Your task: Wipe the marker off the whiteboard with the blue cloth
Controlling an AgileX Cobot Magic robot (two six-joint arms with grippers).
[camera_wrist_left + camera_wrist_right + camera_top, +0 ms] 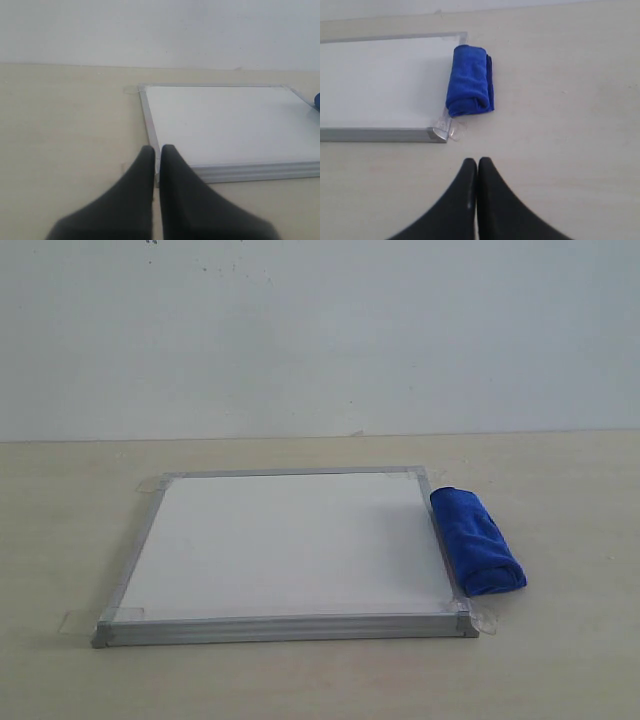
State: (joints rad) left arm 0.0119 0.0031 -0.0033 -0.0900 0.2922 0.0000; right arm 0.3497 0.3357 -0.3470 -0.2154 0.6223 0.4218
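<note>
The whiteboard (285, 545) lies flat on the table, silver-framed with tape tabs at its corners; its surface shows plain white and no red marker lines are visible in any view. The blue cloth (476, 540), a rolled bundle, rests on the table against the board's right edge. It also shows in the right wrist view as the blue cloth (470, 80) beside the whiteboard (380, 80). My right gripper (477, 161) is shut and empty, short of the cloth. My left gripper (157, 148) is shut and empty, near a corner of the whiteboard (225, 120). Neither gripper shows in the exterior view.
The beige table (560, 660) runs back to a plain white wall (320, 330). Clear tape tabs (78, 621) stick out from the board's corners onto the table.
</note>
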